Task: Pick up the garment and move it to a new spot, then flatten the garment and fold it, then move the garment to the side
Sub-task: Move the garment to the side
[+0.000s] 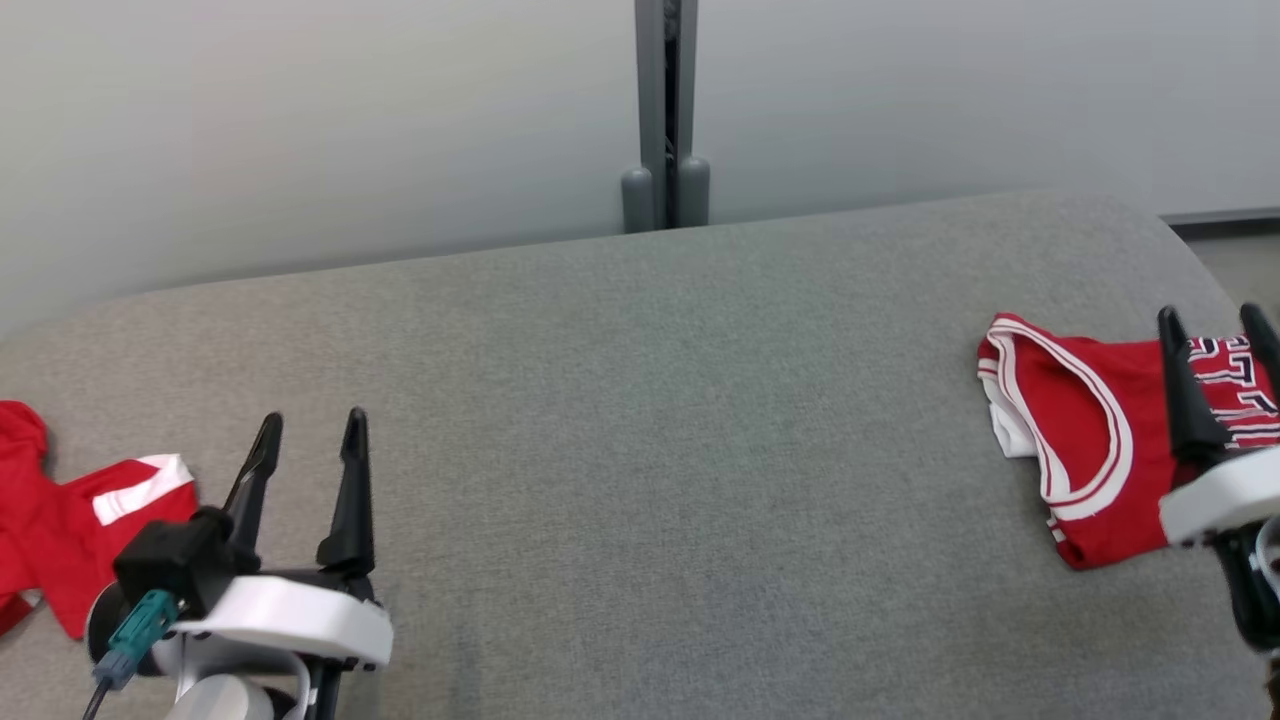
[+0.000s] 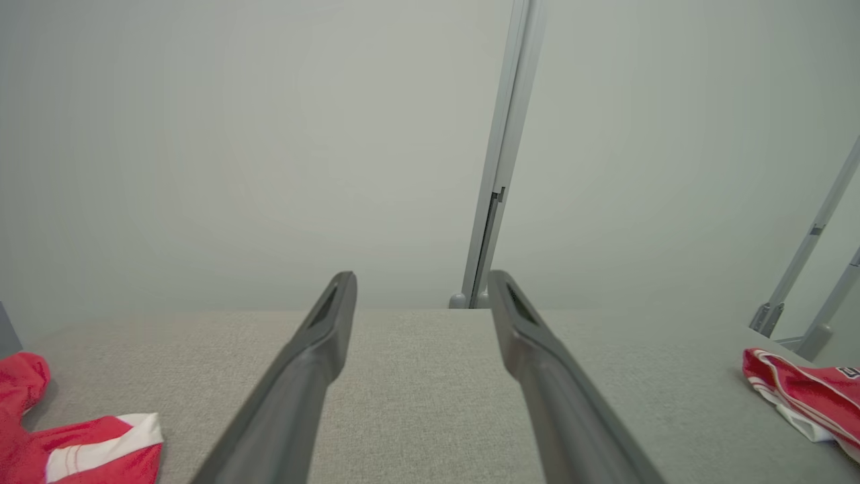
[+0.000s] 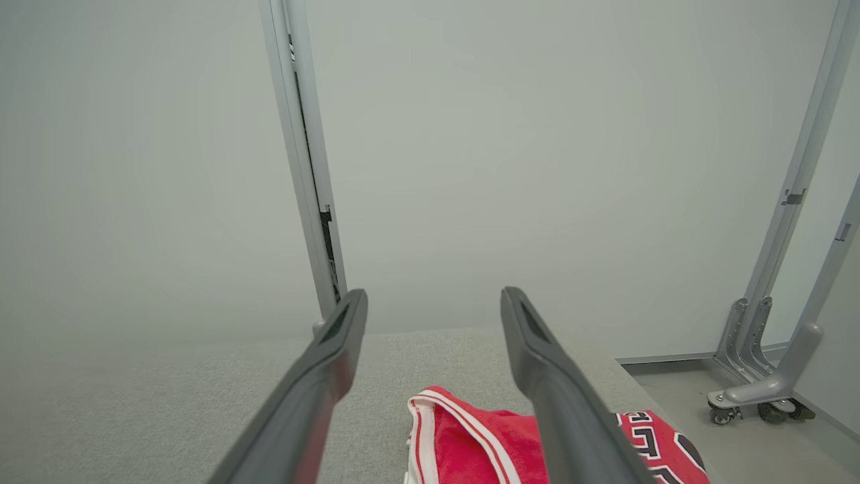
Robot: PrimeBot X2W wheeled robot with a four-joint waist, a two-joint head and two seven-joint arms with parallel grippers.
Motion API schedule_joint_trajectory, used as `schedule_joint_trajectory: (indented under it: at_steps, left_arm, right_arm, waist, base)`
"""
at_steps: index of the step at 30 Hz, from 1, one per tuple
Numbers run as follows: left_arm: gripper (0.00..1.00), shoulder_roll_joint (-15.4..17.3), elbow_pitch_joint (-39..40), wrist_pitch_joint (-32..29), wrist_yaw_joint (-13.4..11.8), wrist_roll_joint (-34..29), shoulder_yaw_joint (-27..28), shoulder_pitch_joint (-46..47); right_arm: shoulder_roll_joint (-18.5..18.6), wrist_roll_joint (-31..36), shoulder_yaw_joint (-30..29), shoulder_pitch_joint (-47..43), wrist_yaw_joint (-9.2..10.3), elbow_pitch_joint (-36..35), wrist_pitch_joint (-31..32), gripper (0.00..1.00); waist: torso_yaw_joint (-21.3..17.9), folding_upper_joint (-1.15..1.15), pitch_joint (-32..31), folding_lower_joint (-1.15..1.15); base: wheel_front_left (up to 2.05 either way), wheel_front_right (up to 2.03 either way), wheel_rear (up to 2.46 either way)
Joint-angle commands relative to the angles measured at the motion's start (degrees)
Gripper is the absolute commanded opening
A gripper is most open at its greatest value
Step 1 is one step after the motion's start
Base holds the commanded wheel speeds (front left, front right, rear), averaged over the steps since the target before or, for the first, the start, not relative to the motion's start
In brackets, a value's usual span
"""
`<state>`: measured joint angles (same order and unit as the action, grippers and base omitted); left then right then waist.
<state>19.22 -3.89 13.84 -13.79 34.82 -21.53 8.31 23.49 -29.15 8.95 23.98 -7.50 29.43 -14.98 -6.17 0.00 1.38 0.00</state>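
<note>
Your right gripper stands wide and empty over the folded red jersey at the right; your left gripper is wide too.

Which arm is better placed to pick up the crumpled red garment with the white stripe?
Left, probably. The left gripper hangs open right beside that crumpled red garment, while the right gripper sits across the grey fabric surface over the folded red jersey.

Two red garments, folded jersey and crumpled piece; two grippers, left gripper and right gripper; one grey surface.
</note>
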Motion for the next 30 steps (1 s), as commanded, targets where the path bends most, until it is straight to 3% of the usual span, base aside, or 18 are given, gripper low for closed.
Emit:
schedule_joint_trajectory:
  at_steps: [1,6,11,16,30]
  left_arm:
    - [1.0,0.95,0.4,0.29,-1.07,0.01,1.01,-1.61]
    - [1.0,1.02,1.36,0.69,-2.53,0.9,2.87,-5.67]
    - [1.0,0.07,-0.06,1.05,-1.22,1.4,3.07,-8.46]
    - [1.0,-1.14,-0.34,1.35,-1.06,-1.04,3.74,-9.99]
    - [1.0,-4.49,-3.65,1.4,3.21,-5.91,6.62,-9.97]
  right_arm:
    - [-0.75,1.44,-1.16,-3.13,0.0,-3.16,-0.16,1.0]
    - [-4.6,4.65,-4.13,-11.44,0.01,-12.56,1.87,1.0]
    - [-8.04,7.46,-7.32,-18.29,0.0,-19.07,3.55,1.0]
    - [-10.67,9.02,-8.17,-23.4,0.0,-22.48,5.28,1.0]
    - [-14.41,12.0,-7.37,-27.75,0.0,-27.53,6.77,1.0]
  waist:
    - [1.89,0.0,-2.0,0.0]
    - [3.03,0.0,-2.93,0.0]
    - [4.43,0.0,-3.55,0.0]
    - [6.01,0.0,-3.84,0.0]
    - [6.79,0.0,-4.17,0.0]
  base:
    - [0.0,0.0,0.0]
    - [0.0,0.0,0.0]
    - [0.0,0.0,0.0]
    - [0.0,0.0,0.0]
    - [0.0,0.0,0.0]
